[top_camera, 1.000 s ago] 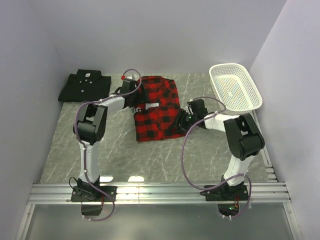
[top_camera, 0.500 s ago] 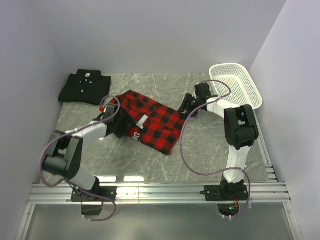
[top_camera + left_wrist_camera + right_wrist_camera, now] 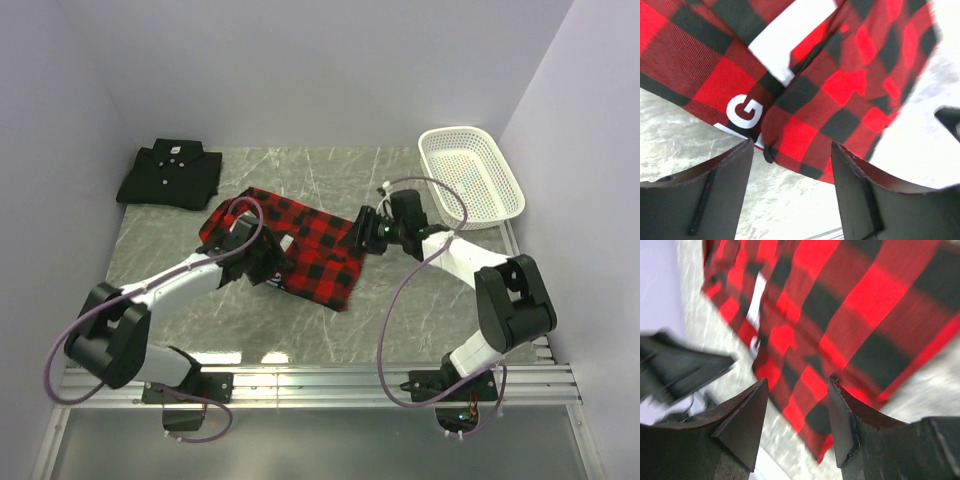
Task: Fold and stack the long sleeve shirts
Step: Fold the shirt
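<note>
On veined stone table (image 3: 420, 290), rumpled plaid shirt (image 3: 310, 240); left fingers (image 3: 715, 195), right fingers (image 3: 740, 425) apart, empty

The red-and-black plaid shirt (image 3: 305, 245) is lying folded and askew mid-bench (image 3: 420, 300) before me, white letters showing. The black collared shirt (image 3: 170, 175) is sitting folded at the far-left corner.

Light fell bright and even from overhead, shadows soft, with two white glare patches along the near edge of the bench (image 3: 330, 330). Motion blur smeared the plaid shirt (image 3: 840, 315) in the right wrist view; the left wrist view was sharper, overexposed at its right edge.
</note>
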